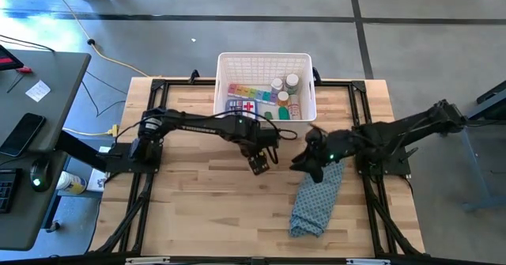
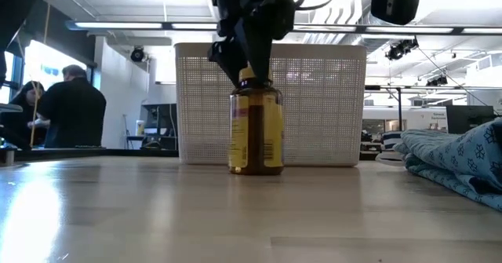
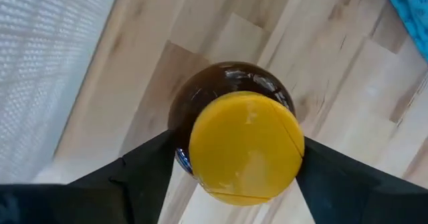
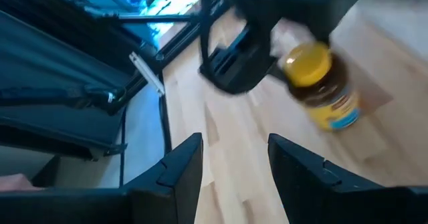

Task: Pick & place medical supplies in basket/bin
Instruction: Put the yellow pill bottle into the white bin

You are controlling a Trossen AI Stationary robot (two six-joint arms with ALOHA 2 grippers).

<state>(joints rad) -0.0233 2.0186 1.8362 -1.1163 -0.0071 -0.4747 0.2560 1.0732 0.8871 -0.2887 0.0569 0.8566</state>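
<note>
One brown glass bottle with a yellow cap and a yellow label (image 2: 256, 129) stands upright on the light wooden table (image 1: 198, 210), just in front of the white rectangular plastic basket with lattice-grid sides (image 1: 266, 62). The left gripper (image 3: 234, 167) is over the bottle's cap, one dark finger at each side of it; whether the fingers press the cap or stand just free of it cannot be told. One blue patterned cloth (image 1: 318, 198) lies crumpled on the table beside the bottle, on the right arm's side. The right gripper (image 1: 312, 164) hovers at the far end of this cloth, its two fingers apart and holding nothing.

In the basket lie one rainbow pill organiser strip (image 1: 249, 94), one blue-white pack with a red cross (image 1: 242, 106) and at least two white-capped bottles (image 1: 291, 81); some small green items are there also, too small to count. Behind the table, two people (image 2: 70, 106) are in the room.
</note>
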